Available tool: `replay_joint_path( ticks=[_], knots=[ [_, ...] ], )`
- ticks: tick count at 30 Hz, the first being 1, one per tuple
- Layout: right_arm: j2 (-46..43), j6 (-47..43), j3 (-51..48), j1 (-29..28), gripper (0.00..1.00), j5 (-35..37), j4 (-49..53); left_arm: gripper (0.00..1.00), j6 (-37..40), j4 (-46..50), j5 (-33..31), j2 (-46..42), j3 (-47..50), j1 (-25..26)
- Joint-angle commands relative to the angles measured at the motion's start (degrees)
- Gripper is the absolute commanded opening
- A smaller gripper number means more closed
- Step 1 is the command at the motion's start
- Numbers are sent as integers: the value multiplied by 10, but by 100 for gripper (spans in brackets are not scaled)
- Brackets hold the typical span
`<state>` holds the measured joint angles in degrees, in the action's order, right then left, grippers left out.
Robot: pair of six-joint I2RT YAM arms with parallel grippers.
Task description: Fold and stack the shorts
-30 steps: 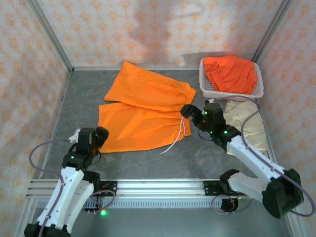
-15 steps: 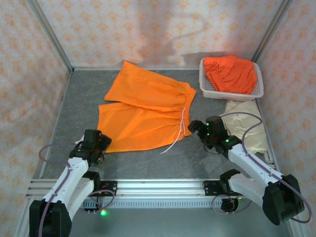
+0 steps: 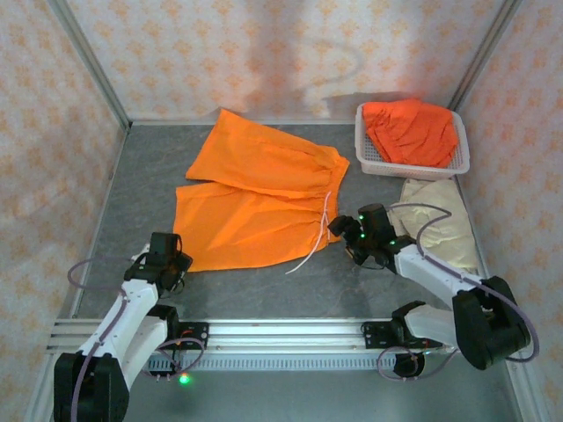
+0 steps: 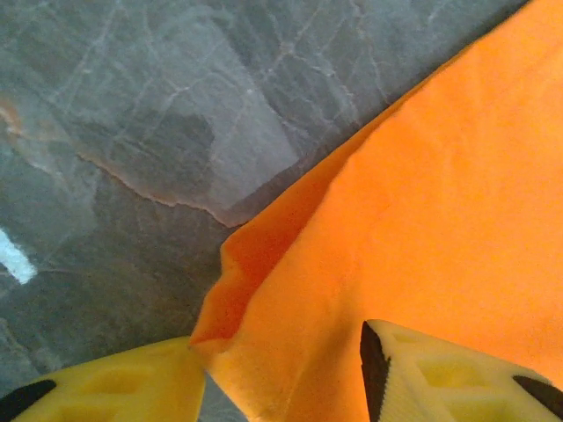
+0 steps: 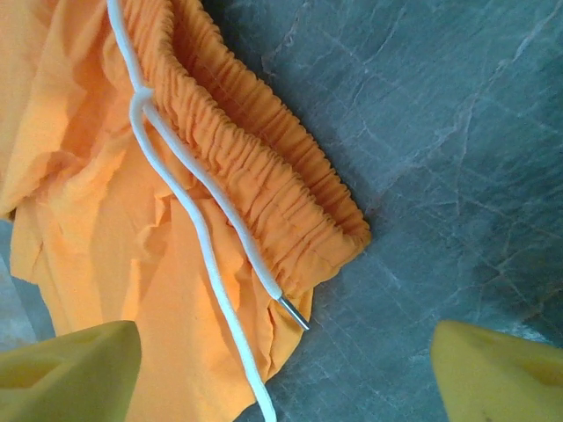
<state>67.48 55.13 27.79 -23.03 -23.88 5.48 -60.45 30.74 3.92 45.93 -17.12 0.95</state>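
While the bright orange cloth shorts (image 3: pixel 255 198) lie spread flat across the middle of the grey stone-patterned worktop (image 3: pixel 149 167), both legs pointing left and the elastic waist to the right, no fold shows in them yet.

At the left, the left end effector (image 4: pixel 281 356) sits low at the near-left corner of the near leg. Its yellow fingers (image 4: pixel 114 382) stand apart on either side of the hem corner. One touches the turned-up tip of the cloth and the other is over the fabric, so they straddle the corner without pinching it.

Further right, the thin white drawstring (image 5: pixel 189 220) trails off the waistband toward the near side. The right end effector (image 5: pixel 290 369) hovers at the near corner of that waistband, fingers spread wide, with the gathered elastic and the cord between them and nothing gripped.

Right again, the beige cloth shorts (image 3: pixel 440 224) lie on the worktop by the right wall, just on the near side of the white perforated plastic basket (image 3: pixel 410 167), which holds crumpled orange shorts (image 3: pixel 412 130).

The task looks to be at an early stage. The spread pair is laid out for a first fold with both near corners about to be taken. Whether the beige pair is already folded I cannot tell. The basket's contents are yet to be folded and stacked.
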Motion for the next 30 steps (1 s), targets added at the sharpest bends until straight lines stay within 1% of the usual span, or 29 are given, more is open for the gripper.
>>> replay_joint_path(
  ticks=[1, 5, 8, 12, 14, 22, 27, 30],
  knots=[
    [27, 25, -5, 2, 81, -19, -47, 45, 6, -93, 9, 14, 5, -5],
    [59, 36, -1, 2, 73, -23, -70, 40, 16, -87, 8, 21, -10, -8],
    [79, 43, -1, 3, 67, -24, -82, 39, 22, -81, 9, 22, -22, -10],
    [93, 42, -1, 2, 62, -21, -88, 37, 28, -76, 6, 25, -34, -11],
    [95, 42, 0, 3, 59, -20, -90, 33, 30, -74, 5, 29, -37, -12],
    [95, 33, 5, 3, 50, -12, -80, 23, 39, -64, 4, 39, -56, -16],
    [94, 27, 6, 3, 47, -5, -72, 18, 53, -43, -9, 40, -79, -17],
    [97, 28, 5, 3, 44, -2, -71, 11, 54, -42, -8, 44, -79, -17]
  ],
)
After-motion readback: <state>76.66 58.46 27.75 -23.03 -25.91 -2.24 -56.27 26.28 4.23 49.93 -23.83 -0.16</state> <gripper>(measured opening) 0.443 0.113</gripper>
